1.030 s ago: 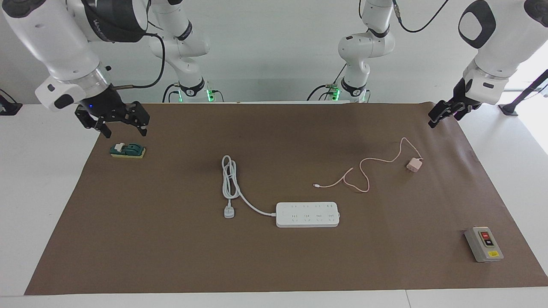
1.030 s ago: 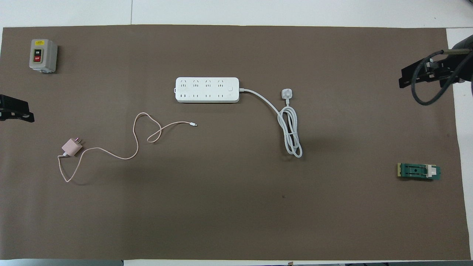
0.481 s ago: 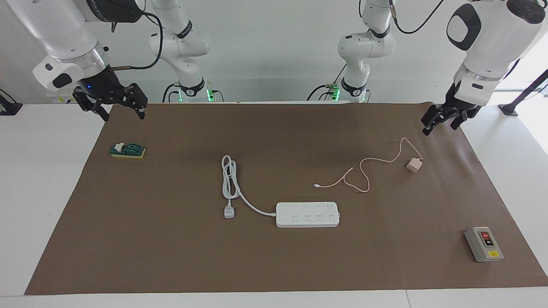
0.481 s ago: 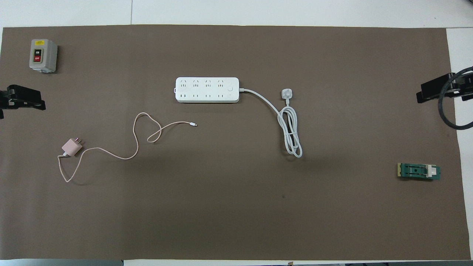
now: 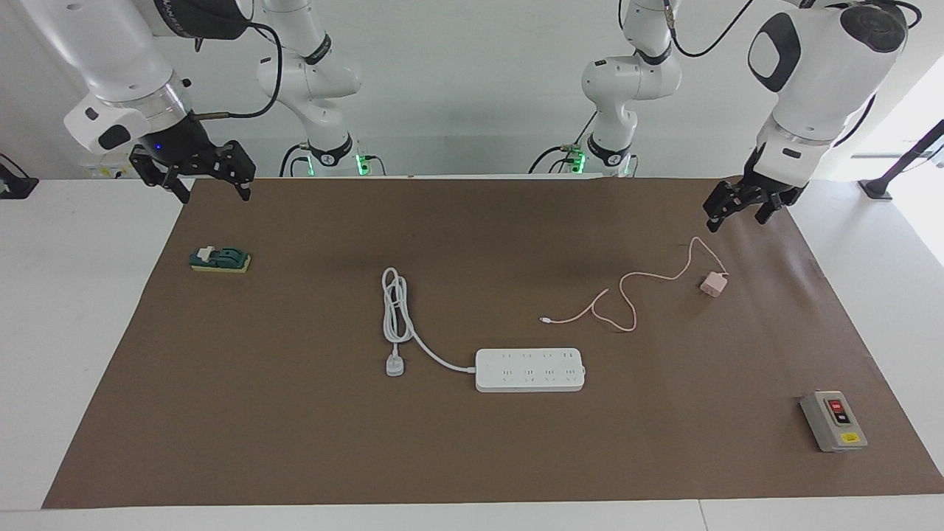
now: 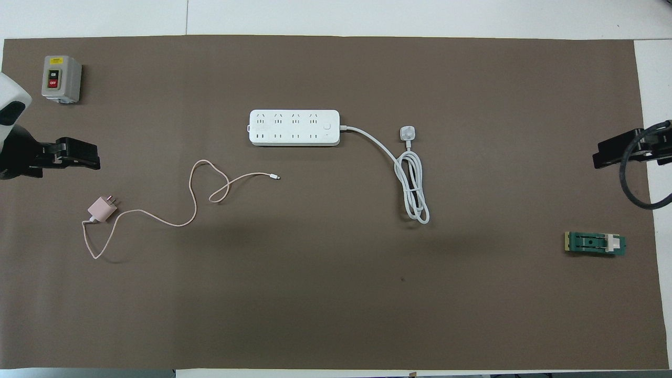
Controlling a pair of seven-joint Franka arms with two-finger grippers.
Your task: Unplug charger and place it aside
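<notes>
Charger [image 5: 712, 284] lies loose on the mat [image 5: 472, 457], well apart from the strip [image 5: 530, 369], toward the left arm's end. Left gripper [image 5: 734, 206] hangs empty, jaws wide, over the mat just beside it, much closer than the right gripper [image 5: 198, 177], also spread empty. Pale pink cube, prongs bare, thin cable [image 5: 627, 291] snaking away.

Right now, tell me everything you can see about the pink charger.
The charger is a small pale pink cube, plastic by the look, lying on its side on the brown mat toward the left arm's end, its two prongs bare. It is not in the white power strip, which lies farther from the robots. A long thin pink cable runs from it in loose curves to a small free connector. Nothing grips it; only the mat touches it.
</notes>
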